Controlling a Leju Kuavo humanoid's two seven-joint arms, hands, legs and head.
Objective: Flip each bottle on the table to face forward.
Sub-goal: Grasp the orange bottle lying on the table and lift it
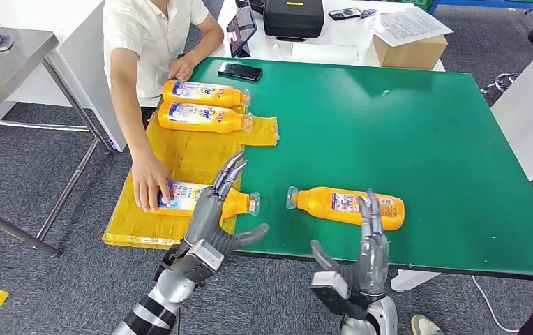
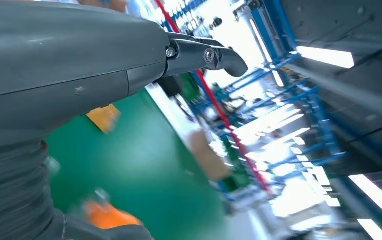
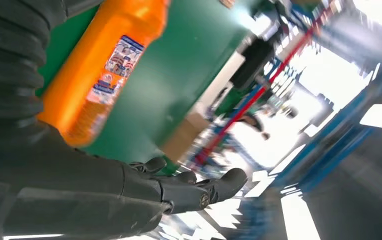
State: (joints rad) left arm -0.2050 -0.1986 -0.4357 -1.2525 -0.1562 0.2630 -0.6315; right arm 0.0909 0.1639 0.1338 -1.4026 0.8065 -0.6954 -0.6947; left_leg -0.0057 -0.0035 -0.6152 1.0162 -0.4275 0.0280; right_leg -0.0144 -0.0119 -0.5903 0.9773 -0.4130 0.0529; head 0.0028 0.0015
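Note:
Four orange bottles lie on their sides. One bottle [image 1: 347, 204] rests on the green table [image 1: 403, 132] near its front edge, cap to the left; it is also the orange bottle [image 3: 99, 70] in the right wrist view. My right hand [image 1: 365, 251] hovers open just in front of it, fingers up. Another bottle [image 1: 211, 199] lies on yellow cardboard [image 1: 180, 157]; a person's hand [image 1: 148, 183] holds its base. My left hand [image 1: 215, 216] is open above that bottle, fingers spread. Two more bottles [image 1: 204, 93] [image 1: 204, 117] lie side by side further back.
A person in a white shirt [image 1: 148, 35] sits at the table's left side. A black phone [image 1: 240, 70] lies at the far edge. Behind stand a tablet [image 1: 241, 29], a black bag [image 1: 293, 17] and a cardboard box [image 1: 410, 49] on a white table. A metal table [image 1: 5, 56] is far left.

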